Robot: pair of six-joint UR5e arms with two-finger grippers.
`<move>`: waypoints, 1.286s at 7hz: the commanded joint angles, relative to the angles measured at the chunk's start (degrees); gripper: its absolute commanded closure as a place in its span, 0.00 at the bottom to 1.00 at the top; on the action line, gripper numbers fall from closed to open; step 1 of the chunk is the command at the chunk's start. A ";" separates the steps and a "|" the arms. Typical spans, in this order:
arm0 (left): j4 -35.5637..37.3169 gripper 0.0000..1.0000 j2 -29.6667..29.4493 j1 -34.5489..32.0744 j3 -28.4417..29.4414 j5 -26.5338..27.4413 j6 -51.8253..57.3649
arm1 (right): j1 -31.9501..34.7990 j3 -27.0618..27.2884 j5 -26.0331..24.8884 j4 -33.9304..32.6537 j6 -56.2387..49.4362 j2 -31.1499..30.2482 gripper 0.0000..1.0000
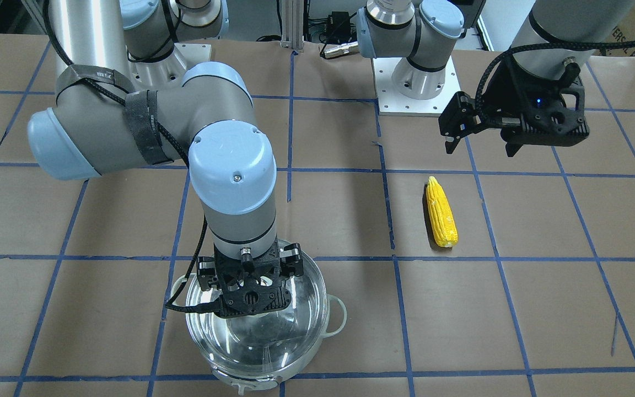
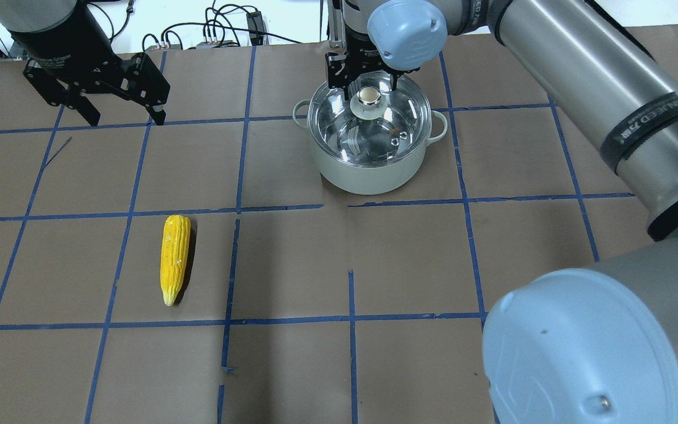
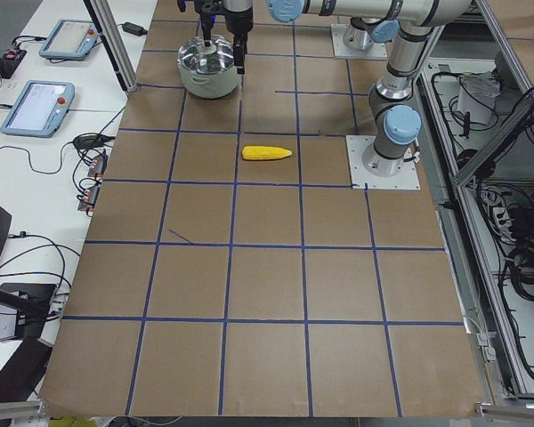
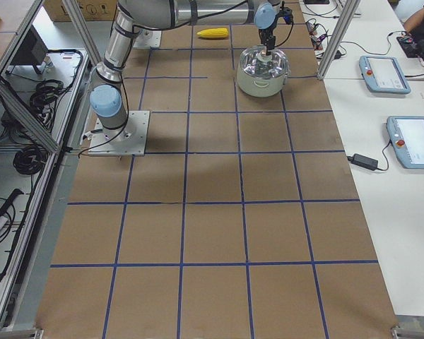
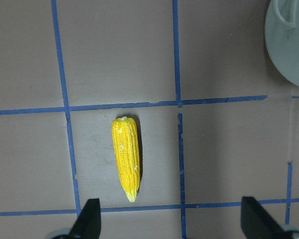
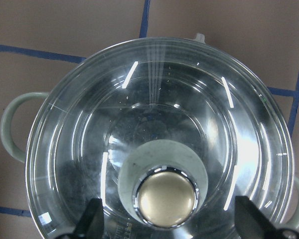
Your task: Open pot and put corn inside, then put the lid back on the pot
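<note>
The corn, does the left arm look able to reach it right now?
Probably yes. The corn lies alone on the table with nothing touching it, the left gripper hangs open nearby, and the right gripper is over at the pot.

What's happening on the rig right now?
Early in the task. The right gripper is over the pot, its fingers open on either side of the lid's knob and not closed on it. The lid sits on the pot. The corn lies untouched on the table, well apart from the pot. The left gripper hangs open above the table, away from the corn and holding nothing.
</note>
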 commanded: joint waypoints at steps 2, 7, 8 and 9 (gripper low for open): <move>0.00 0.00 -0.15 0.03 0.00 0.17 0.00 | 0.01 -0.20 -0.18 -0.95 0.39 1.78 0.08; 0.00 0.00 -0.06 0.03 0.00 0.17 0.00 | 0.01 -0.20 -0.18 -1.04 -0.40 1.70 0.42; 0.00 0.00 -0.06 0.03 0.00 0.17 0.00 | 0.01 -0.20 -0.18 -1.04 -1.10 1.70 0.49; 0.00 0.00 0.03 0.20 0.09 0.17 0.00 | 0.01 -0.20 -0.18 -1.04 -1.62 1.78 0.54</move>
